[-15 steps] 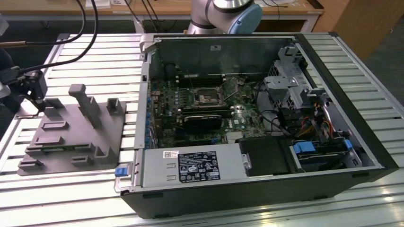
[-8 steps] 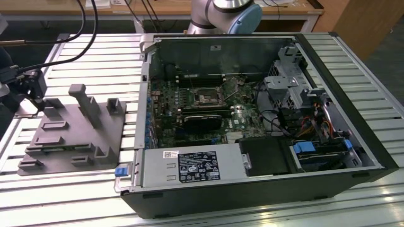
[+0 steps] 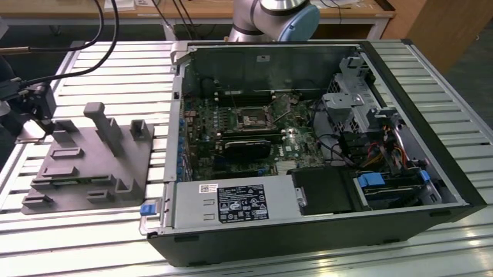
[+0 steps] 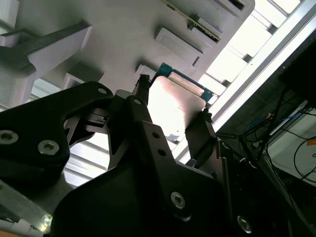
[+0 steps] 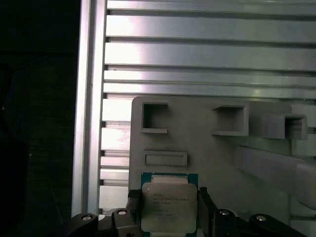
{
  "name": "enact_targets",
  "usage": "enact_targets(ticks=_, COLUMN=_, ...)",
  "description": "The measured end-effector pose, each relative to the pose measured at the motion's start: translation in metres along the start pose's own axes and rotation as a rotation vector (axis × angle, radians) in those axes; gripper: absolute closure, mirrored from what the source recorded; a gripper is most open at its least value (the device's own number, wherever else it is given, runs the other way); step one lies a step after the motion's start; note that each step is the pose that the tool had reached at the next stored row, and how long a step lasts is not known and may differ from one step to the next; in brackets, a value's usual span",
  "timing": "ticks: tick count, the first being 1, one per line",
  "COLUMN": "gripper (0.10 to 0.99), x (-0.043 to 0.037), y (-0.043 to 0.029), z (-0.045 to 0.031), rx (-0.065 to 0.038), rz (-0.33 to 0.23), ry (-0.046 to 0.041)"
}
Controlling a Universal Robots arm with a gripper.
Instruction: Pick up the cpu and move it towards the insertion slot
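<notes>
Gripper [image 5: 169, 217] clamped on the cpu [image 5: 168, 205], fingers [image 5: 134, 210] on two opposite edges (green rim visible past the chip). Cpu is over the grey tray [image 5: 207, 148], at the exterior view's left; it's lifted. Insertion slot [image 3: 253, 120] is well apart, farther right inside the open PC case [image 3: 308, 242].

Tray [image 3: 77, 173] beside case [image 3: 324, 239] on the table [image 3: 431, 63].
Tray at the exterior view's left; the insertion slot [image 3: 254, 120] inside the case; the cpu [image 5: 167, 205] between the gripper's [image 5: 169, 211] 2 fingers, over the tray.
</notes>
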State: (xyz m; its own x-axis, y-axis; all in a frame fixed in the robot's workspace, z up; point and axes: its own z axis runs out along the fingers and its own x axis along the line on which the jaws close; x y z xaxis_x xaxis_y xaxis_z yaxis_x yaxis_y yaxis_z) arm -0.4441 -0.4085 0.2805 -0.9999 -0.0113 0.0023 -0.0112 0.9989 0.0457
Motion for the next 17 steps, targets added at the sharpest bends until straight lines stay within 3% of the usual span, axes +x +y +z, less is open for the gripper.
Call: enact_targets(ticks=17, gripper=0.541, x=0.0, y=0.0002, z=-0.0057, rx=0.0, rz=0.0, ry=0.0001)
